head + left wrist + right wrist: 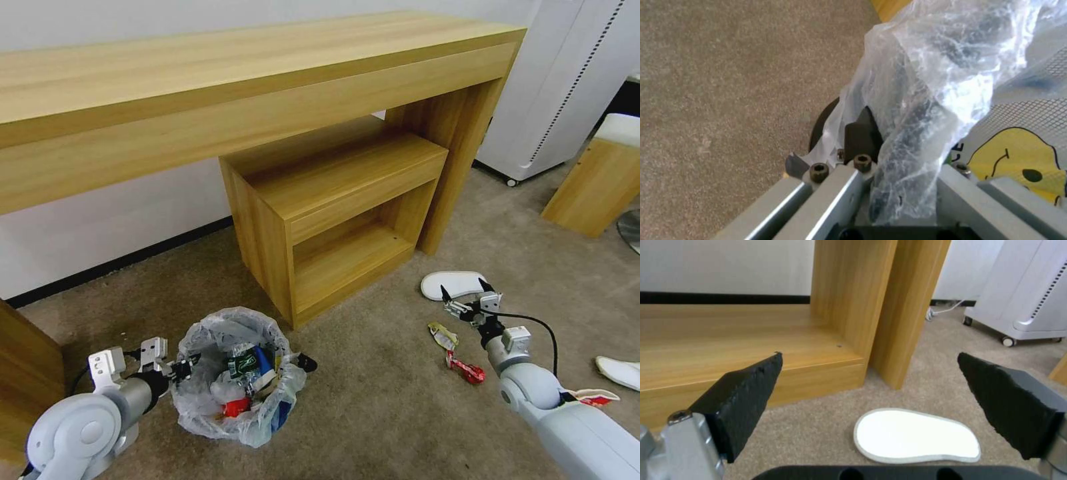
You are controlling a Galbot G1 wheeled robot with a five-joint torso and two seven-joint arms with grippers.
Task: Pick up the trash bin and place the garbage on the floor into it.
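trash bin sits low on my left, on the beige floor, and my left fingers are clamped on its rim through the crinkled plastic liner, one dark pad outside the wall and the bag bunched between. it is already well filled: i can see a green label, a red scrap and something blue among the pieces inside, so i judge most of the collecting done. moving right, litter still lies on the carpet: a yellowish wrapper and a red wrapper strip close together, just beside my right arm. past them my right gripper hangs well above the floor with its fingers spread wide and holding nothing, aimed at the white slipper lying flat just ahead of it near the foot of the wooden counter. farther right a second white slipper waits by the edge. so by my count the two wrappers and the two slippers remain.
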